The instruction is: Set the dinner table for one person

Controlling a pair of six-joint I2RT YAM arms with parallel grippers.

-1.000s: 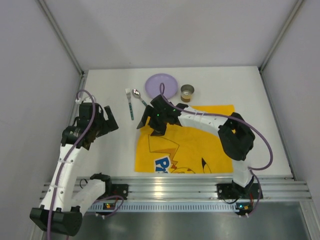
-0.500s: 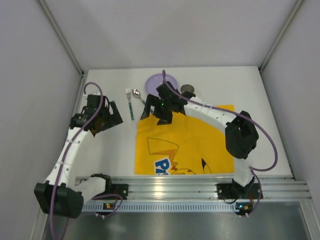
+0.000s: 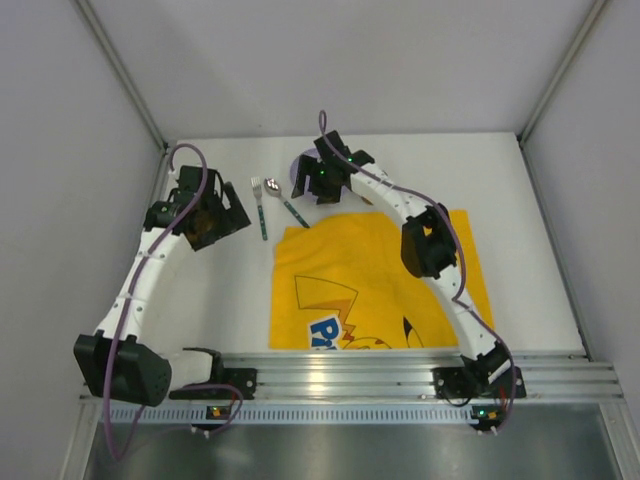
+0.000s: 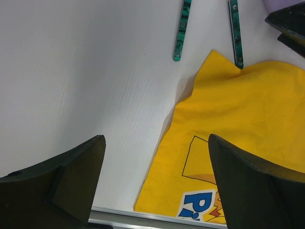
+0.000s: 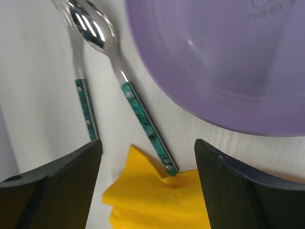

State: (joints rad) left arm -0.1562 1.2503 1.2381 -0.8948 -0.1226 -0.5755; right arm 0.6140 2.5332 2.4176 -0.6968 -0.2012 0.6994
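Observation:
The white dinner table (image 3: 500, 170) carries a yellow cartoon-printed cloth (image 3: 380, 290) in its near middle. A fork (image 3: 259, 205) and a spoon (image 3: 285, 200) with green handles lie side by side beyond the cloth's far-left corner. My right gripper (image 3: 315, 180) is open and empty above the spoon (image 5: 133, 100), the rumpled cloth corner (image 5: 152, 195) and the rim of a purple plate (image 5: 228, 52). The spoon handle's end touches that corner. My left gripper (image 3: 215, 215) is open and empty over bare table (image 4: 86, 71), left of the fork (image 4: 181, 33).
The right arm hides most of the purple plate (image 3: 300, 165) and whatever stands right of it. Grey walls close in the table on three sides. A metal rail (image 3: 350, 375) runs along the near edge. The cloth (image 4: 238, 133) reaches almost to that rail.
My right gripper has moved from the cloth's far-left corner farther back, over the spoon and plate. The cloth's far edge now lies skewed. My left gripper has reached farther out and to the right.

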